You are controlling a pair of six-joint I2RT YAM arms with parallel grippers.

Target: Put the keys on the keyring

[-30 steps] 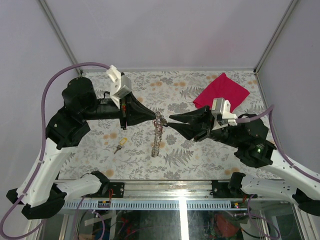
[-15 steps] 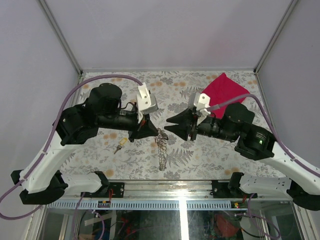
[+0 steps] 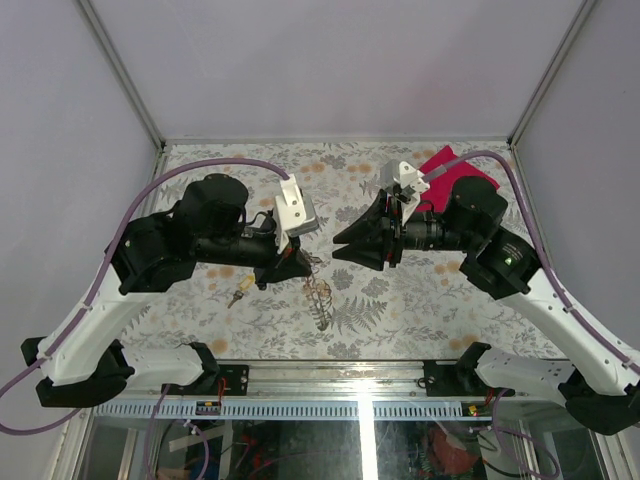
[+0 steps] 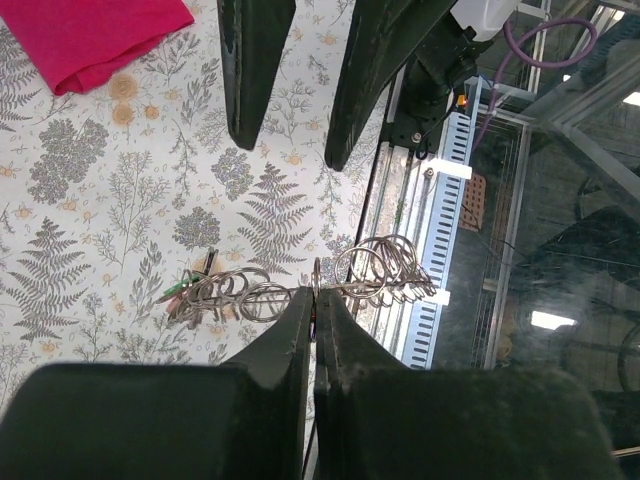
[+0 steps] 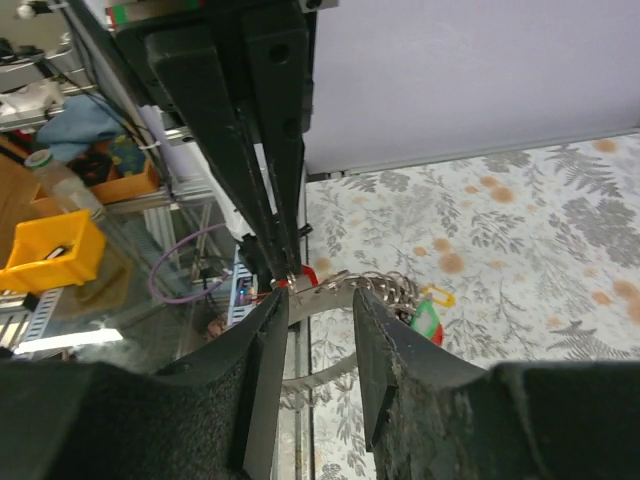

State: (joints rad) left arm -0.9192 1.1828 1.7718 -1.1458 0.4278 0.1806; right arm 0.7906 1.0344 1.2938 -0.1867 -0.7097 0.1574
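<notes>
Since a second ago the left arm has swung in towards the middle, and the left gripper (image 3: pixel 303 262) has carried the ring chain (image 3: pixel 320 298) nearer the front edge. The right gripper (image 3: pixel 338 247), which met the chain then, has come off it. Its fingers now stand apart with nothing between them, just right of the left fingertips.

The left fingers are pressed together on a single ring near the middle of the chain. The rest trails to either side, with the green tag (image 4: pixel 178 291) at one end. I cannot tell whether the low end touches the table (image 3: pixel 400 310).

The brass key (image 3: pixel 238 296) lies on the table left of the chain, beside the left gripper and not yet threaded. I cannot pick out the red key with certainty.

The hold looks thin to me. With one ring pinched at the fingertips, any swing of the loose ends could twist it round or pull it free. The key also sits close under the left arm, so a reach for it by the right gripper risks knocking that arm or the chain. A flat key on a flat table may simply skid away from closing fingers.
</notes>
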